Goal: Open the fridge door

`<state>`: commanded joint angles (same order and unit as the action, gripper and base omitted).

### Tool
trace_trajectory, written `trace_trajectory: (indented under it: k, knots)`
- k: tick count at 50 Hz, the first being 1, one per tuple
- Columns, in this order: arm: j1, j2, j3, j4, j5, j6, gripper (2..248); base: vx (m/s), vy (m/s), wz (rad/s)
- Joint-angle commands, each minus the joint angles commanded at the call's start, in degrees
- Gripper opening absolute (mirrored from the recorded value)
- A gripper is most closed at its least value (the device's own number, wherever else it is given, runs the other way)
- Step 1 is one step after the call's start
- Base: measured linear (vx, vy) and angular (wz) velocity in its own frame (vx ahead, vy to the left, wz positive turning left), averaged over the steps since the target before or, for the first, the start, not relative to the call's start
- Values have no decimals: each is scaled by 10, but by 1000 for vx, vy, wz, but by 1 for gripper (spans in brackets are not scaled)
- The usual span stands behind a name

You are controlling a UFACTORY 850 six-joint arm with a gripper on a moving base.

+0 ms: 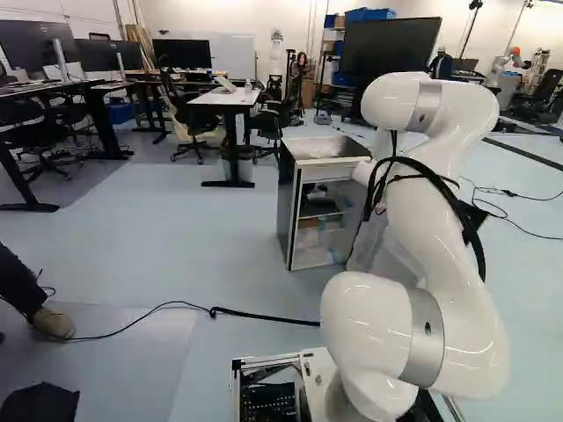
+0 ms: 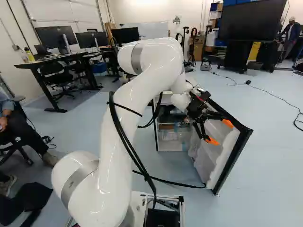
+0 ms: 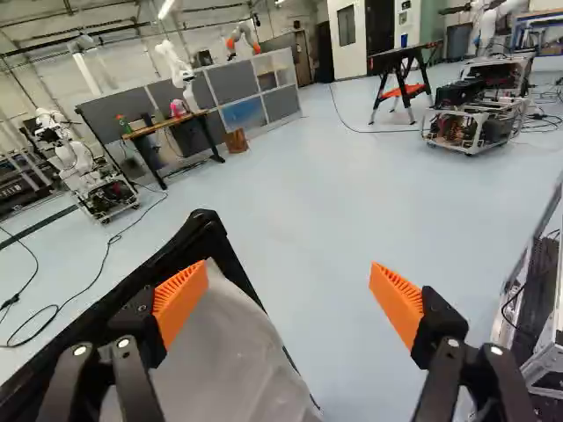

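In the right base view the gripper (image 2: 209,128) is at the inner side of the fridge door (image 2: 228,158), which stands swung wide from the fridge (image 2: 171,140). The fridge, a small cabinet with shelves, shows its open front in the left base view, where my arm hides most of the door. In the wrist view the gripper (image 3: 288,297) has its fingers wide apart with nothing gripped. One finger overlaps the door (image 3: 230,352) with its dark edge and pale inner lining; whether they touch, I cannot tell. The other finger is over the floor.
Desks (image 1: 230,98) with monitors and chairs stand behind the fridge. A person's foot (image 1: 54,323) is at the left of the left base view. A black cable (image 1: 264,315) crosses the floor towards the base. Other robots (image 3: 88,171) stand in the room.
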<state>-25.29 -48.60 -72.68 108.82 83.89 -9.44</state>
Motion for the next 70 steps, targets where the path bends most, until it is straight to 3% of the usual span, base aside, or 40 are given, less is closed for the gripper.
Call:
trace_trajectory:
  k: [17, 70]
  knots:
    - [33, 28, 65, -61, 0, 0, 247, 0, 0, 0]
    - [145, 117, 248, -312, 0, 0, 247, 0, 0, 0]
